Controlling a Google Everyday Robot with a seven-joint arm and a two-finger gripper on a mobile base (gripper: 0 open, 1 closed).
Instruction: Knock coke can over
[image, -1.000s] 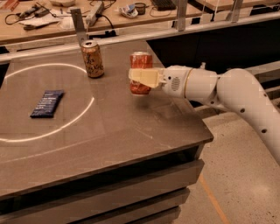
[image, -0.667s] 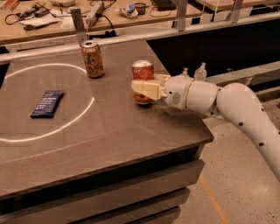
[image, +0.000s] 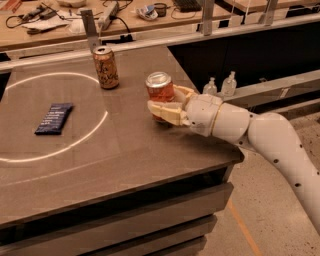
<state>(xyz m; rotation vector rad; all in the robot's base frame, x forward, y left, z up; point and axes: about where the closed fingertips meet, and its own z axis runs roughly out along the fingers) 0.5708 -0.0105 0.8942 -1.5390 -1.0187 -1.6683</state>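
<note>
A: Okay, tool first. Where is it, and what state?

B: It's low over the right part of the table, with the arm reaching in from the right. The tool is clamped on the coke can: one finger crosses the near side of the can's lower half, the other sits behind it.

A: Can's position?

B: Tilted, top leaning toward the camera, base on or just above the table, I can't tell which. It's near the right edge with the silver top showing.

A: Why a low, side-on grip?

B: My guess is that with the body pinched, a tilt or sideways push of the wrist would tip it over. It's not down yet, so the task is unfinished.

A: Neighbours?

B: A tan can stands upright well apart, back-left. A dark flat packet lies further left, inside a pale ring on the table. Two small clear bottles stand beyond the table, behind the wrist.

A: Risk?

B: The edge is close, so a toppled can could roll off. Tipping it leftward looks safer.
</note>
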